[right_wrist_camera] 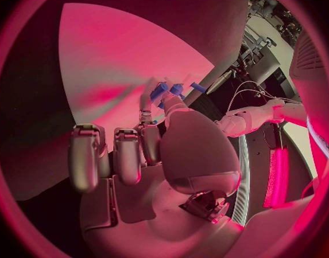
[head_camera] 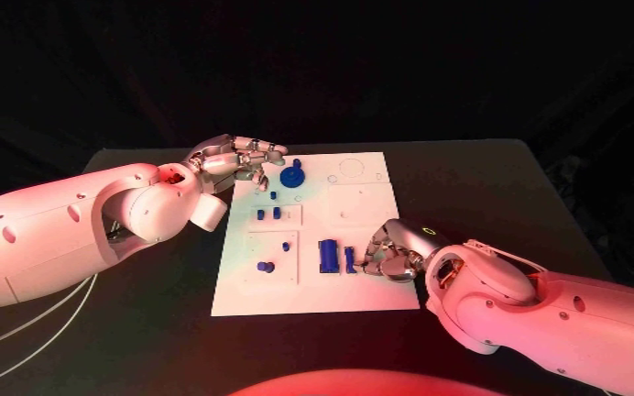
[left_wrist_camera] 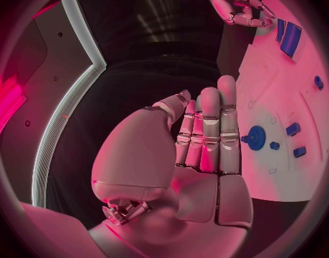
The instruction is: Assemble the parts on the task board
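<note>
The task board [head_camera: 356, 231] lies in the middle of the head view on the black tabletop [head_camera: 489, 194], its sides running up and down the frame. A wide band of bare tabletop shows to the right of the board and another along its lower left.

The left hand [head_camera: 238, 159] sits at the board's upper left corner, over the left edge. In the left wrist view its fingers [left_wrist_camera: 209, 129] are straight and close together, holding nothing, with a round blue part [left_wrist_camera: 256, 138] on the board just beside their tips. Small blue parts [head_camera: 268, 215] lie below it in the board's left column, and one more [head_camera: 266, 267] near the lower left corner.

The right hand [head_camera: 392, 251] rests over the board's right edge in the lower half, fingers curled down beside two upright blue blocks [head_camera: 335, 257]. In the right wrist view blue pieces [right_wrist_camera: 175, 89] show at its fingertips, but I cannot tell whether they are pinched or merely touched.

The board's upper right quarter is bare white, with faint outlines.
</note>
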You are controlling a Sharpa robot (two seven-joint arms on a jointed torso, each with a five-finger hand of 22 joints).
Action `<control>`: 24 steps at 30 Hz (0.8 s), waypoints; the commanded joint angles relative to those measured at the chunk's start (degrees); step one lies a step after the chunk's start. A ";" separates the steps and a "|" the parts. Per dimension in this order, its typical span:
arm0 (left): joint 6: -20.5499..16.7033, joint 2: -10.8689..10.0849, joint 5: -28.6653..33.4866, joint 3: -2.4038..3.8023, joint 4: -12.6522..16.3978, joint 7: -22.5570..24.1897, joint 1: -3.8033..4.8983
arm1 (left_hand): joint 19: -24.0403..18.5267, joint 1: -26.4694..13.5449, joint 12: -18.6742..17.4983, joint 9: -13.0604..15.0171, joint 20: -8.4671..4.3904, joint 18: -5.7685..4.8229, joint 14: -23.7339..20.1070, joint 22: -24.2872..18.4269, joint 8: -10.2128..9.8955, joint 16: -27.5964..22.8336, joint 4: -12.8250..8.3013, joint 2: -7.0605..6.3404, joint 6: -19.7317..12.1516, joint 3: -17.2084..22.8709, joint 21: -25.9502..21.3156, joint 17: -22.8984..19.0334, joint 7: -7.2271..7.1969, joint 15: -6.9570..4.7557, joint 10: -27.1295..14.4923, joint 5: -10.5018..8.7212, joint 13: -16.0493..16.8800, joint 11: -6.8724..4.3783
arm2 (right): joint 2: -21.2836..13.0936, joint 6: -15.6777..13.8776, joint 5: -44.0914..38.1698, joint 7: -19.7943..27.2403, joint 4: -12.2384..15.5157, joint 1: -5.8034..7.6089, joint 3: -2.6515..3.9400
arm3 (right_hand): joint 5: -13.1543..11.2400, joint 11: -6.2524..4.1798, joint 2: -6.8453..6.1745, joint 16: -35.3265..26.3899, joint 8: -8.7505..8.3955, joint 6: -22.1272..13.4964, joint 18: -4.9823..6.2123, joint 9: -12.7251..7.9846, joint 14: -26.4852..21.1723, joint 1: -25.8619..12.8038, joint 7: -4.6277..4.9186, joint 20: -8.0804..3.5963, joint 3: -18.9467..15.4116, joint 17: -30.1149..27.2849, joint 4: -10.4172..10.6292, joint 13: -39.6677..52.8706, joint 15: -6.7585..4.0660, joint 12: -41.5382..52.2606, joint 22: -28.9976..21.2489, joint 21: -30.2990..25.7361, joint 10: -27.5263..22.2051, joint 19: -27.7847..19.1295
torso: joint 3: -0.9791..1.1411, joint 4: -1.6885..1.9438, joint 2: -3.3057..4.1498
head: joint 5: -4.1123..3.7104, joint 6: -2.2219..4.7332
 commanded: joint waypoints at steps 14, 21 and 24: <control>1.29 0.12 -0.34 0.01 0.04 0.22 0.02 | 0.01 -0.23 0.16 0.07 0.45 0.76 -0.42 -0.05 0.24 -0.06 0.00 0.52 -0.36 0.25 -0.26 -0.05 0.07 -0.16 -0.41 0.21 0.08 -0.01 | 0.08 1.74 -1.80 1.56 -0.41 -0.80 0.00 | -0.70 -0.01 0.32 0.10 0.44 -0.21 0.00 0.12 5.32 0.60 -0.04 -0.32 -0.11 10.98 -0.27 7.16 -0.36 0.23 11.11 -0.15 0.25 4.01 | -0.02 0.09 0.10 | -0.01 0.02; 1.24 0.01 -0.34 0.01 0.15 0.16 0.03 | 0.01 -0.23 0.16 0.07 0.45 0.76 -0.42 -0.05 0.24 -0.06 0.00 0.52 -0.36 0.25 -0.26 -0.05 0.07 -0.16 -0.41 0.21 0.08 -0.01 | 0.65 0.96 -1.95 1.03 -1.22 -0.86 0.01 | -0.89 -0.03 0.84 0.15 0.62 -0.09 -0.02 0.16 5.34 0.18 -0.07 -0.32 -0.21 11.04 0.17 7.31 -0.36 0.51 11.17 -0.08 0.40 4.04 | -0.01 0.08 0.13 | 0.05 -0.06; 1.25 -0.03 -0.34 0.01 0.18 0.14 0.03 | 0.01 -0.23 0.16 0.07 0.45 0.76 -0.42 -0.05 0.24 -0.06 0.00 0.52 -0.36 0.25 -0.26 -0.05 0.07 -0.16 -0.41 0.21 0.08 -0.01 | 0.90 0.83 -1.96 0.97 -1.40 -0.86 0.01 | -0.92 -0.04 1.17 0.15 0.72 -0.07 -0.02 0.18 5.34 -0.25 -0.08 -0.33 -0.36 11.05 0.59 7.37 -0.37 0.63 11.19 -0.05 0.47 4.06 | -0.02 0.07 0.09 | 0.00 -0.05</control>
